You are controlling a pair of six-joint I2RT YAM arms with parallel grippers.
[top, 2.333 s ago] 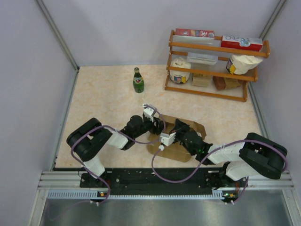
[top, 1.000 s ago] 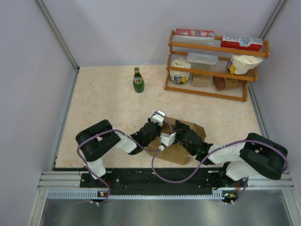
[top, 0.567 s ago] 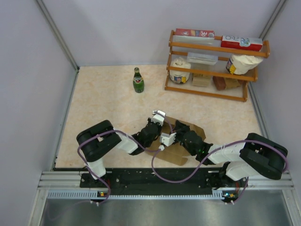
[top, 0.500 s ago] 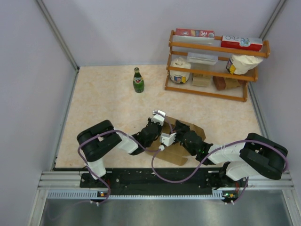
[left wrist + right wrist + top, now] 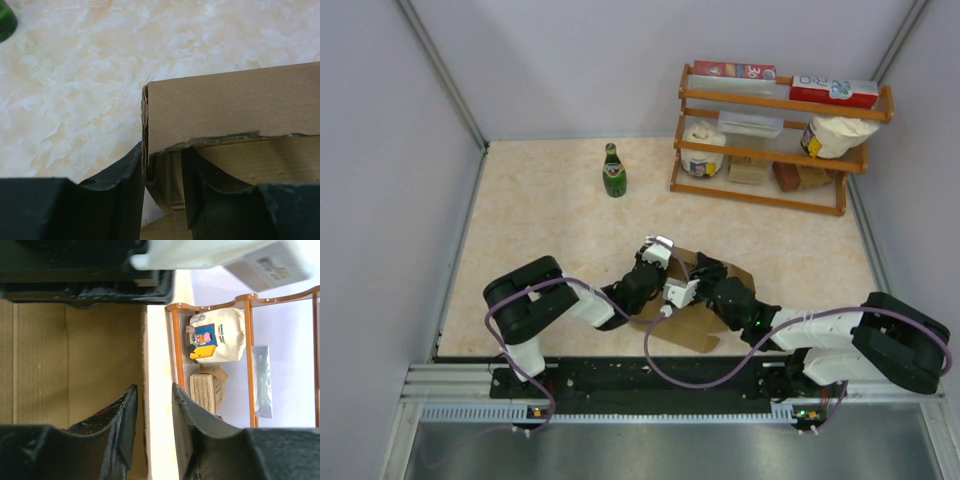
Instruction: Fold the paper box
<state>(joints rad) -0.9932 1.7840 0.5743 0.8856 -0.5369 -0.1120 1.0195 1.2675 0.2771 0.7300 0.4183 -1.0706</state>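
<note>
left jaws open around paper box [image 5: 225, 100] wall | right jaws astride box edge, grip unclear

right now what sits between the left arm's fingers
A corner edge of the paper box sits between the left fingers, seen in the left wrist view.

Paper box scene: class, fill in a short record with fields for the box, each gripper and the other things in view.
Box: paper box, brown, partly folded, between the arms
Left: left gripper partly open, astride a box wall's corner
Right: right gripper open, straddling a cardboard edge
Behind: green bottle; wooden rack with goods
</note>
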